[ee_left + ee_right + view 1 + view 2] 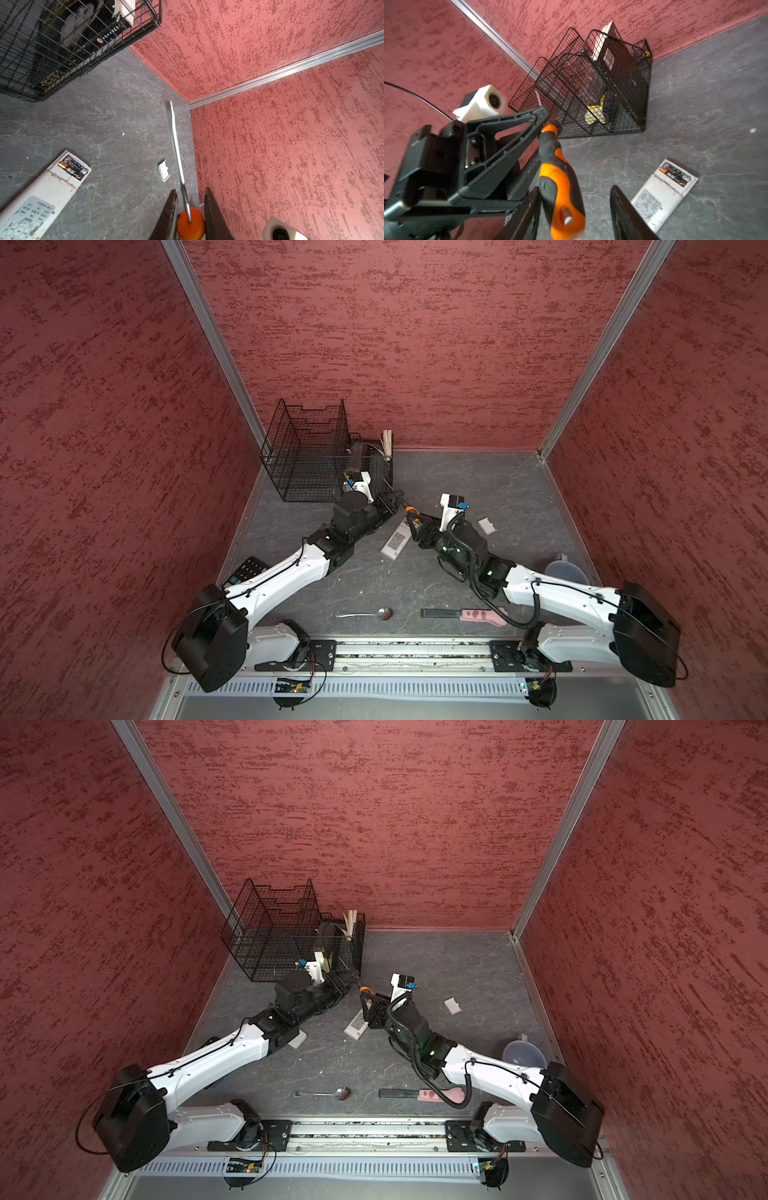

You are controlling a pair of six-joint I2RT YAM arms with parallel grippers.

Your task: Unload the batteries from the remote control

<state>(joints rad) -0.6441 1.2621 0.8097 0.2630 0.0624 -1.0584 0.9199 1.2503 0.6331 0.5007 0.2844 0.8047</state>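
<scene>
The left fingers (167, 216) clamp the screwdriver (560, 187) at its orange collar, shaft pointing away, seemingly offering the handle across. The right fingers (625, 209) stand apart around that handle, not yet squeezing it, likely to take it over for prying. Beneath them the white remote control (394, 542) lies on the counter (498, 485) with its compartment open and the batteries (73, 167) seated inside. Its cover (487, 525) lies well apart to the right.

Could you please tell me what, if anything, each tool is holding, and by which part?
The left tool is shut on the screwdriver at the orange collar beside its shaft. The right tool stands open around the handle, not clamped.
</scene>
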